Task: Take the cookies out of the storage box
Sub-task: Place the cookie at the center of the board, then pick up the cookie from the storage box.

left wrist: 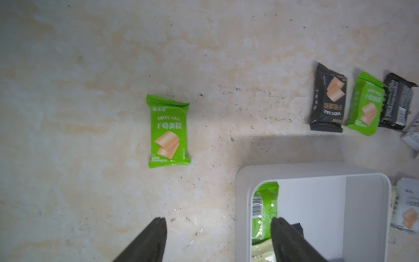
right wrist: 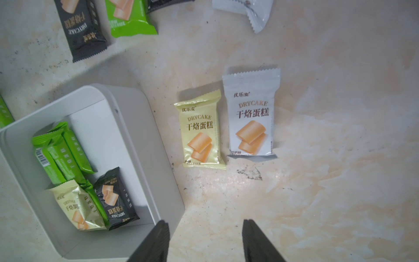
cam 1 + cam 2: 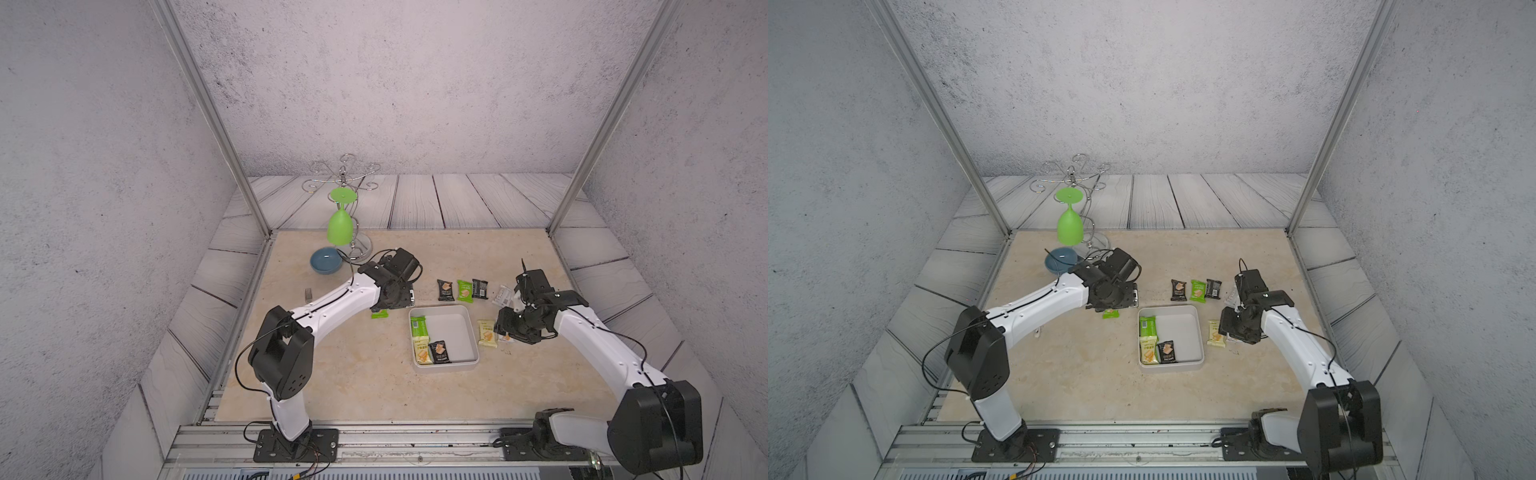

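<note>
The white storage box (image 3: 444, 309) sits mid-table. Several cookies lie along one side of it: some green packets (image 3: 418, 330), a pale yellow one (image 3: 422, 351) and a black one (image 3: 439, 352). Beyond the box lie a black (image 3: 445, 289), a green (image 3: 464, 290) and another black packet (image 3: 480, 288). My left gripper (image 1: 218, 221) is open and empty over the box's corner (image 1: 244, 204), near a lone green packet (image 1: 169, 133). My right gripper (image 2: 205, 221) is open and empty beside the box wall (image 2: 136, 127), near a pale yellow (image 2: 200, 133) and a white packet (image 2: 251, 115).
A blue dish (image 3: 326, 261) stands at the back left beside a wire rack (image 3: 347, 178) with a green goblet (image 3: 340, 226) hanging upside down from it. A fork (image 3: 308, 294) lies near the table's left edge. Another white packet (image 3: 502, 296) lies behind the right wrist.
</note>
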{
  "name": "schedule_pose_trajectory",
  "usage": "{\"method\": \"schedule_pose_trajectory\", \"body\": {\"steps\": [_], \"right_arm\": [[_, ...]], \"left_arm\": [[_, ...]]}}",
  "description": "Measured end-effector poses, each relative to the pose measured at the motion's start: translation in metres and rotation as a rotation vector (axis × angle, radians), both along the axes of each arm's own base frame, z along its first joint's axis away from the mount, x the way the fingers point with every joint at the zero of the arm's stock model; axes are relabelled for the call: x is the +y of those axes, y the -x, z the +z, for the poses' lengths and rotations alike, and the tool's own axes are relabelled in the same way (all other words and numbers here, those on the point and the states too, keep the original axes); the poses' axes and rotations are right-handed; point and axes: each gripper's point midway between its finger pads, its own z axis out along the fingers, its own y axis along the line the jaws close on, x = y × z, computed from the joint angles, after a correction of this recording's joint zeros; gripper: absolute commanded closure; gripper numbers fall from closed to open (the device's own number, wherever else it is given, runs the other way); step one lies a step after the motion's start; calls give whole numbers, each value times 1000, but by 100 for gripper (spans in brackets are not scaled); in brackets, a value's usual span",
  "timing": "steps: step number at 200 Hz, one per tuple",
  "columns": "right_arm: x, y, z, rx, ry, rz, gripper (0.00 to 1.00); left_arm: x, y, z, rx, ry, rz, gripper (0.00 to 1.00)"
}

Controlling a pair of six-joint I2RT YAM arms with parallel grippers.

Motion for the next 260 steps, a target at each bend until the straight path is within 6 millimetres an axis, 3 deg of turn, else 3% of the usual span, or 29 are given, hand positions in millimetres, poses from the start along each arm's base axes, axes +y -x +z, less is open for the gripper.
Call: {"method": "schedule_pose_trajectory", "body": {"steps": [60, 93, 118, 147, 197, 260], "right_arm": [[2, 19, -7, 11, -28, 8, 43], [2, 21, -2, -13, -34, 13, 43], [2, 22, -2, -16, -34, 16, 43], [2, 22, -1, -21, -35, 17, 43], [2, 24, 0, -34, -36, 18, 43], [2, 24, 1, -37, -35, 18, 43]], "left_arm": [[-52, 61, -8, 26, 53, -36, 21], [-87, 82, -10, 29, 66, -70, 21], [-105, 96, -23, 51, 56, -78, 21], [-112, 108, -42, 81, 30, -68, 21], [-128, 107, -58, 106, 17, -47, 21], [-119, 110, -81, 146, -41, -2, 20]]}}
